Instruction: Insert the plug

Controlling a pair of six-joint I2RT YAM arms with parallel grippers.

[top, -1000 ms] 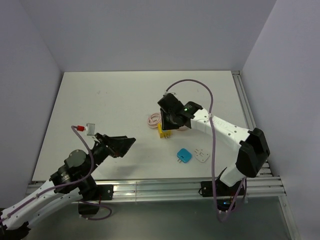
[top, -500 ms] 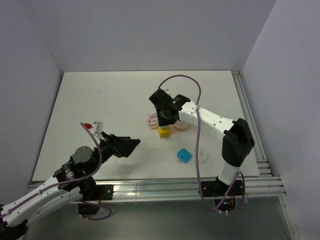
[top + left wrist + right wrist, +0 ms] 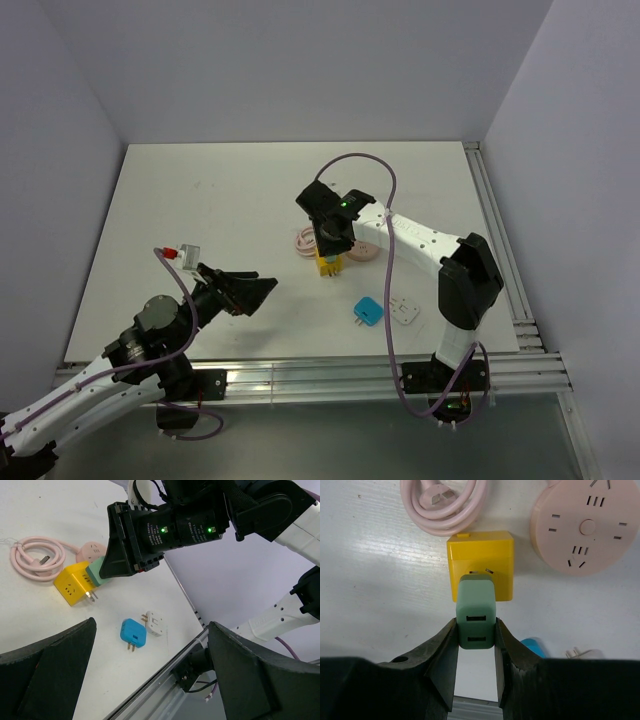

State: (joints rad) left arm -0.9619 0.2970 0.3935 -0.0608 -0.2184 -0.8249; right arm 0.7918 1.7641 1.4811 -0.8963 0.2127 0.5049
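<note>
Much open desk (image 3: 200,200) left of the right end effector (image 3: 476,626). Gripped green plug (image 3: 476,607), yellow socket cube (image 3: 480,555) just beyond its tip. Held left end effector (image 3: 152,675) spread wide.

White arms (image 3: 420,238), black joints (image 3: 465,285), purple cables (image 3: 360,157)

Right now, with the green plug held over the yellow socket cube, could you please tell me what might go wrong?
The green plug sits short of the slots in the yellow socket cube, its prongs hidden from view; pressing down could catch the rim. Nothing holds the cube, so a push might tip or slide it against the pink cable.
</note>
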